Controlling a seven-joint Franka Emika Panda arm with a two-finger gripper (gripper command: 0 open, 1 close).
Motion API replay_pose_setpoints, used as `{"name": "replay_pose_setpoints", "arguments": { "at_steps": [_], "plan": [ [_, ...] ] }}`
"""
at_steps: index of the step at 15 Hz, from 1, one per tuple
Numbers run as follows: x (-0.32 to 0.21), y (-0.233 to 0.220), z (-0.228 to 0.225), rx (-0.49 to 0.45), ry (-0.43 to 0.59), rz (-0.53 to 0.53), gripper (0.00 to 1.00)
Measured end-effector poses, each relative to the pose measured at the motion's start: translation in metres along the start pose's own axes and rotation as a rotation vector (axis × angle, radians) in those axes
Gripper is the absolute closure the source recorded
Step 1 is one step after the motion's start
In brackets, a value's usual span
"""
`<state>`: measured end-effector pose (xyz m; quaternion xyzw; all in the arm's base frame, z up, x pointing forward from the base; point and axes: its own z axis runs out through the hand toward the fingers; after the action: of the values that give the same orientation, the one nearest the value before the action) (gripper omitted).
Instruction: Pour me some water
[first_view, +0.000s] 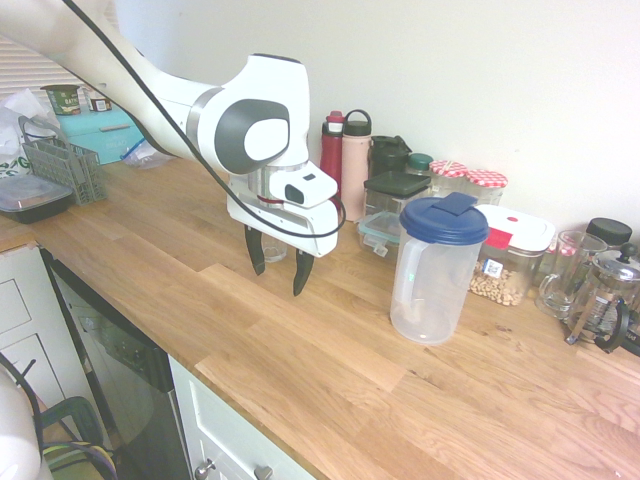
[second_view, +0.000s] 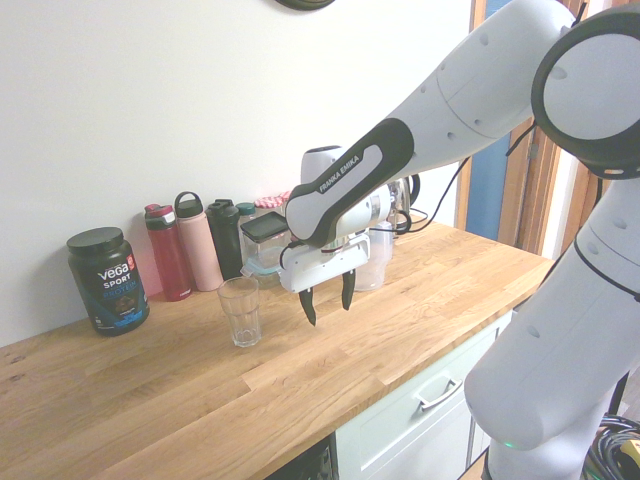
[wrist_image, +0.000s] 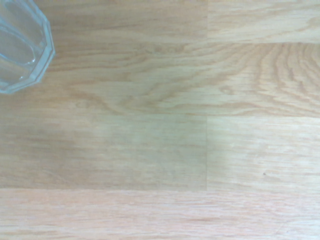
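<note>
- The white arm's end effector (first_view: 279, 264) hangs above the wooden counter (first_view: 330, 380), with its two dark fingers spread wide apart and nothing between them.
- The clear plastic pitcher with a dark blue lid (first_view: 436, 268) stands upright on the counter, apart from the end effector, on the side away from the arm.
- In the second exterior view the arm covers most of the pitcher, so only a pale bit of it (second_view: 380, 262) shows behind the end effector.
- I cannot tell if there is water in the pitcher.
- The empty clear drinking glass (second_view: 240, 311) stands upright on the counter, just beside the end effector, not touching it.
- In the first exterior view the glass (first_view: 273, 252) is mostly hidden behind the dark fingers.
- The wrist view shows only one cut-off corner of the glass (wrist_image: 20, 45) and bare wood, a bit blurry.
- Along the wall stand a red bottle (first_view: 332, 150), a pink bottle with a dark lid (first_view: 355, 150) and a dark bottle (first_view: 386, 155).
- A black tub with a label (second_view: 108, 279) stands near the wall and shows only in the second exterior view.
- A glass coffee press (first_view: 606, 298) is cut off at the picture's edge.
</note>
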<state>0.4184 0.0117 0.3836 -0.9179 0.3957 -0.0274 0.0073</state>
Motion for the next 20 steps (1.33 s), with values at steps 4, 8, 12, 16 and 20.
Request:
{"name": "replay_pose_setpoints", "arguments": {
  "at_steps": [4, 8, 12, 16, 20],
  "plan": [
    [0.007, -0.005, -0.023, 0.033, 0.03, 0.004, 0.0],
    [0.024, 0.023, -0.123, 0.124, 0.125, 0.015, 0.0],
    [0.062, 0.084, -0.176, 0.208, 0.222, 0.055, 0.0],
    [0.092, 0.108, -0.162, 0.226, 0.283, 0.105, 0.0],
    [0.112, 0.126, -0.133, 0.219, 0.281, 0.153, 0.0]
  ]
}}
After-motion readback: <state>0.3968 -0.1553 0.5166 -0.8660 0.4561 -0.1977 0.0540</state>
